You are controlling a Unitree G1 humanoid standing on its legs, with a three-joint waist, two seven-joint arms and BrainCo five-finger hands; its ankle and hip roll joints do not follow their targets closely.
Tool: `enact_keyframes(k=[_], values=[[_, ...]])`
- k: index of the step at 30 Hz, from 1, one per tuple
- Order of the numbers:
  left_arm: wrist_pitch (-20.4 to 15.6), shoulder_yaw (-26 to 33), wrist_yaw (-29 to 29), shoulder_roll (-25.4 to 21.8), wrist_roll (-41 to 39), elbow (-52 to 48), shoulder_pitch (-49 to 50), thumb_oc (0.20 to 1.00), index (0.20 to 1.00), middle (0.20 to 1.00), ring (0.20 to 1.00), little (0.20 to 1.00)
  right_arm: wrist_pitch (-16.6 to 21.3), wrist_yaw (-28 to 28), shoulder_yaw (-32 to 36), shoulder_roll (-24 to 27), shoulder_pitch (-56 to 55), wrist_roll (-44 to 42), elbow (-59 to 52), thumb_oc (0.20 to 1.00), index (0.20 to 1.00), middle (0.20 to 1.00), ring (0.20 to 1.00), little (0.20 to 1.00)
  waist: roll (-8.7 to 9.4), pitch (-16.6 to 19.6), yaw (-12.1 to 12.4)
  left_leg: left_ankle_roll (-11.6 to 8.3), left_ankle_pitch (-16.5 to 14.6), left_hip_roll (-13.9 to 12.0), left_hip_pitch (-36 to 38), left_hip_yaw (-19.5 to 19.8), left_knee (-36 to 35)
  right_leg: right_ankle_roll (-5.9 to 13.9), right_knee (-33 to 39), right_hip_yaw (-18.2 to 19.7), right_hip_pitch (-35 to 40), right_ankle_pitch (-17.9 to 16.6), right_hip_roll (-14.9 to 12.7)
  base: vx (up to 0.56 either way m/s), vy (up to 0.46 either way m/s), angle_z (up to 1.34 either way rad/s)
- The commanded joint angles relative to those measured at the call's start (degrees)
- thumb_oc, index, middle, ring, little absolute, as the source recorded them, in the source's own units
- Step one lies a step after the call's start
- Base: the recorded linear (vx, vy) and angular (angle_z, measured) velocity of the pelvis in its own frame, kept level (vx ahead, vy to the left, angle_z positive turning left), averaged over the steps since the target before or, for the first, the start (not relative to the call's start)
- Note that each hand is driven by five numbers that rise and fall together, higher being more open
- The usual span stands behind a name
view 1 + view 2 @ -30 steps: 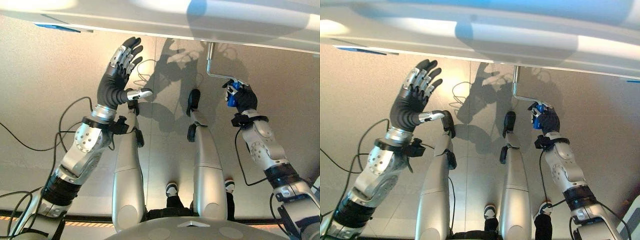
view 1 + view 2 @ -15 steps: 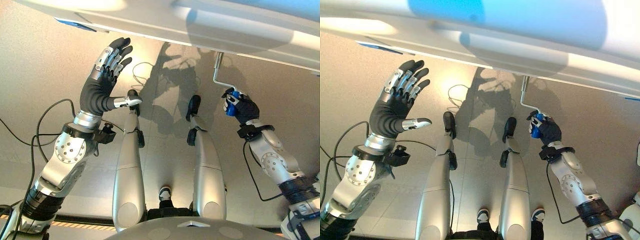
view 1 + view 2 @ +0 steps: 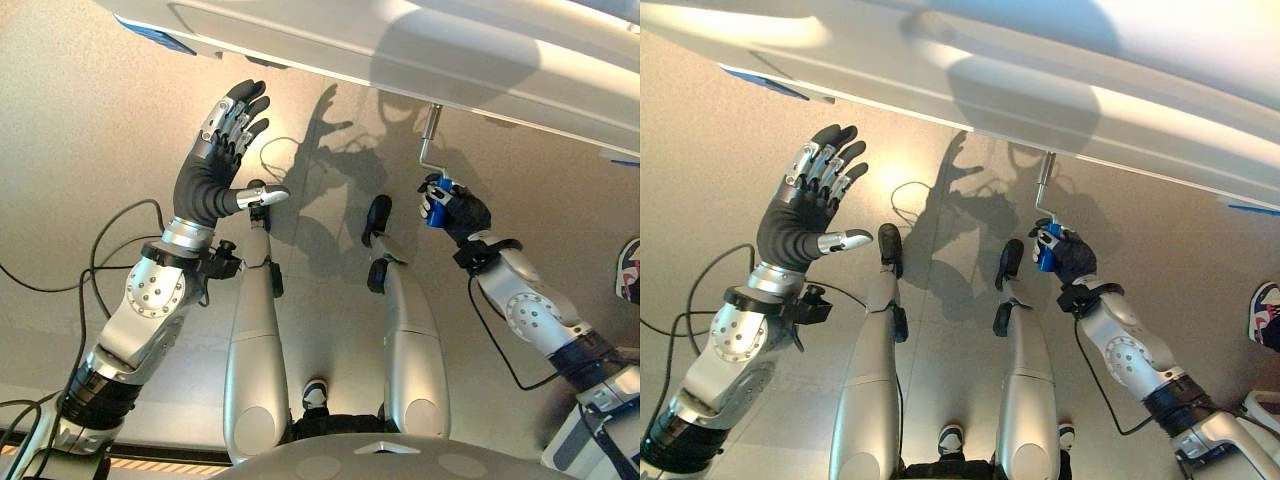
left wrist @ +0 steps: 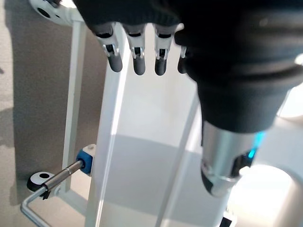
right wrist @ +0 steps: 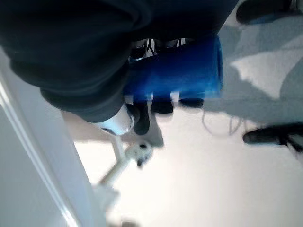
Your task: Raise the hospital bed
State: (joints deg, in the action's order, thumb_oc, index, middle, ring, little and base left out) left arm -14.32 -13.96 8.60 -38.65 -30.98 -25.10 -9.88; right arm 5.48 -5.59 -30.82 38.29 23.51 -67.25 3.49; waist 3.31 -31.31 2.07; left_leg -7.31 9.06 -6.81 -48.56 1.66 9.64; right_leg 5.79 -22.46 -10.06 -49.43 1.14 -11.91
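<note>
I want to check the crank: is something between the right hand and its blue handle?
No. The right hand is curled round the blue handle of the crank under the bed. The left hand is raised open, holding nothing.

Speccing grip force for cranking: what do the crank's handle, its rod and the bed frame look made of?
Crank handle, held in the right hand: blue, matte, likely plastic or rubber sleeve. Crank rod: thin, silvery, with a bright glint, probably bare or plated steel. Bed frame: smooth white with soft sheen; painted metal or moulded plastic, can't tell which.

Crank (image 3: 428, 150) hangs under bed frame (image 3: 400, 50), right of centre.
</note>
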Motion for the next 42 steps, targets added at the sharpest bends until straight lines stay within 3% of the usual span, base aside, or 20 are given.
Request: enact_keyframes(k=[1,3,8,21,23,30,35,42], values=[[-2.21,-1.57,0.61,0.28,-2.33,-4.52,-0.60,1.000,1.000,1.000,1.000,1.000,4.36,4.81,-2.01,-2.74,14.38,8.03,-8.42,0.200,0.200,0.200,0.200,0.200,-0.65,1.51,2.50,-0.96,-5.06,-0.66,1.00,-0.38,4.04,4.99,6.61,-1.17,4.35,-5.27,-2.06,0.01,0.034,0.10],[-2.18,-2.15,0.70,0.58,-2.65,-4.33,-0.78,1.000,1.000,1.000,1.000,1.000,4.24,3.83,-2.25,-4.42,16.10,8.73,-5.26,0.200,0.200,0.200,0.200,0.200,-0.86,1.51,2.85,-0.90,-5.10,-0.44,0.84,-0.24,4.15,5.01,6.79,-1.24,4.40,-5.32,-2.15,0.01,0.030,0.11],[-2.62,-4.93,0.29,2.11,-5.51,-4.05,-2.59,1.000,1.000,1.000,1.000,1.000,2.47,-1.54,-1.70,-13.90,26.73,13.27,18.63,0.200,0.200,0.200,0.200,0.200,-2.63,1.51,5.12,-0.38,-5.82,0.34,-0.63,-0.08,5.34,4.92,6.75,-1.07,3.83,-5.18,-2.67,0.02,0.043,0.09],[-3.23,-9.90,0.43,4.44,-6.44,-2.95,-6.45,1.000,1.000,1.000,1.000,1.000,-0.66,-4.17,3.27,-22.01,41.44,19.09,57.23,0.200,0.200,0.200,0.200,0.200,-6.09,1.51,7.37,0.28,-6.86,1.71,-3.80,0.03,7.24,4.77,4.82,-0.14,0.75,-4.11,-3.50,0.02,0.044,0.02],[-3.42,-11.32,0.19,4.67,-6.75,-2.57,-8.03,1.000,1.000,1.000,1.000,1.000,-1.29,-4.99,6.33,-21.06,42.92,20.09,65.60,0.200,0.200,0.200,0.200,0.200,-7.36,1.51,7.80,0.39,-7.19,2.16,-4.15,-0.24,7.55,4.69,4.13,0.15,0.13,-3.54,-3.57,0.01,0.021,0.07],[-3.65,-13.65,-1.11,6.21,-6.07,-1.37,-12.03,1.000,1.000,1.000,1.000,1.000,-3.60,-5.79,12.40,-13.61,38.84,23.67,74.41,0.200,0.200,0.200,0.200,0.200,-11.14,1.51,8.34,0.73,-7.49,2.62,-5.17,-0.89,8.27,4.83,1.99,1.76,-2.67,-2.67,-3.75,0.00,0.019,0.10],[-3.69,-13.59,-1.63,5.77,-5.04,-0.89,-12.21,1.000,1.000,1.000,1.000,1.000,-3.88,-6.34,16.13,-8.82,34.41,23.44,76.63,0.200,0.200,0.200,0.200,0.200,-12.12,1.51,7.03,0.66,-7.77,1.78,-6.89,-2.10,9.46,4.82,0.32,3.37,-6.22,-2.29,-3.07,0.00,-0.004,-0.06],[-3.75,-12.61,-2.08,4.23,-5.76,-1.60,-11.02,1.000,1.000,1.000,1.000,1.000,-4.00,-6.83,19.68,-2.55,29.97,23.36,78.90,0.200,0.200,0.200,0.200,0.200,-11.91,1.51,5.33,0.39,-8.05,0.04,-8.67,-3.62,10.73,4.47,-2.21,4.79,-10.66,-1.69,-1.90,0.00,-0.056,-0.12]])
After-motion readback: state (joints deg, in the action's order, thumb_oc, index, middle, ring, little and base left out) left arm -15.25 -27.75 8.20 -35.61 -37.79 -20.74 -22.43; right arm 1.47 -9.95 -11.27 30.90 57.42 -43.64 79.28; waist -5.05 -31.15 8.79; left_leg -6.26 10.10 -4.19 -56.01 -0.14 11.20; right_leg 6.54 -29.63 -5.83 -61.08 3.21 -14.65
